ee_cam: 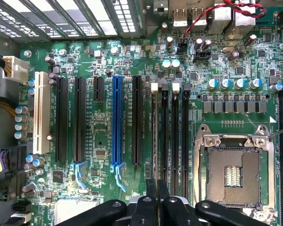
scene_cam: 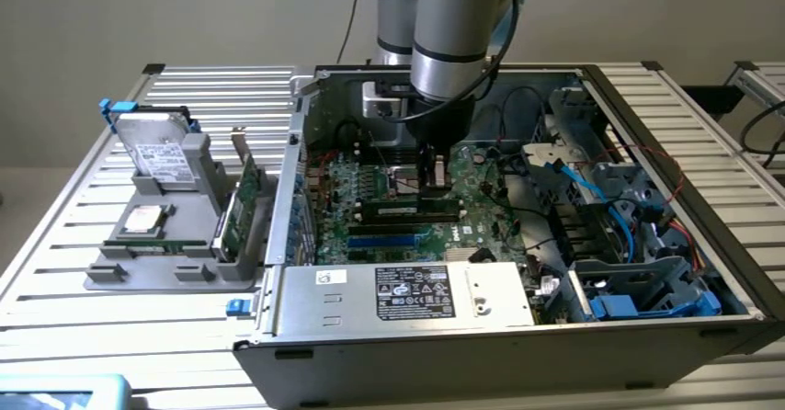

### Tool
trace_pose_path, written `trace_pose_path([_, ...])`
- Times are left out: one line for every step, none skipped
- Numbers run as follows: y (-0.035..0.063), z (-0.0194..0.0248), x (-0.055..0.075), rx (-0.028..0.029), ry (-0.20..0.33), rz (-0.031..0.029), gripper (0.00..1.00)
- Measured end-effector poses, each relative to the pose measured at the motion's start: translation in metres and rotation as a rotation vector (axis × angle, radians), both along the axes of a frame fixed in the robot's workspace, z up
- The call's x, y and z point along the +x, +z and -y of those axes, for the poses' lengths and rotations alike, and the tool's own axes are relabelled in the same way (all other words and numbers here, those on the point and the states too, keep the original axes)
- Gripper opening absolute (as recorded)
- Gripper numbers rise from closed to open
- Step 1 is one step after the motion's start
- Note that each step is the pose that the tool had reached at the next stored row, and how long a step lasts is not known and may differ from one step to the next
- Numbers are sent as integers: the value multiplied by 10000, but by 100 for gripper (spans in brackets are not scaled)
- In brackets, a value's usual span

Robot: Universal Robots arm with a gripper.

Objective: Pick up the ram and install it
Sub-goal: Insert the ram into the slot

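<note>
Slatted table (scene_cam: 147, 336) carries the open computer case (scene_cam: 491, 364); near the middle of its motherboard (ee_cam: 99, 136) the ram (scene_cam: 411, 210) stands on edge. Over it the gripper (ee_cam: 158, 184) has its fingers nearly together, perhaps pinching the top edge. Seating it well wants a square, even push straight down.
</note>
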State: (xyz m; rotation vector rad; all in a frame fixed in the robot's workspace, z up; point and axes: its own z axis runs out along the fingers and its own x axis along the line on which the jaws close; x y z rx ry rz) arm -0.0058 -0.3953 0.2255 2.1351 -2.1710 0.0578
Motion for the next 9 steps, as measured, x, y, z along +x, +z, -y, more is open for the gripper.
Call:
trace_pose_path([0, -1, 0, -5, 0, 0, 14])
trace_pose_path([1, -1, 0, -10, 0, -1, 14])
trace_pose_path([1, 0, 0, -13, 0, 0, 14])
trace_pose_path([3, -1, 0, -17, 0, -1, 21])
trace_pose_path([8, -1, 0, -23, 0, -1, 21])
trace_pose_path([18, -1, 0, -29, 0, 0, 21])
trace_pose_path([31, -1, 0, -37, 0, 0, 21])
trace_pose_path([48, -1, 0, -47, 0, -1, 21])
trace_pose_path([66, -1, 0, -60, 0, 0, 21])
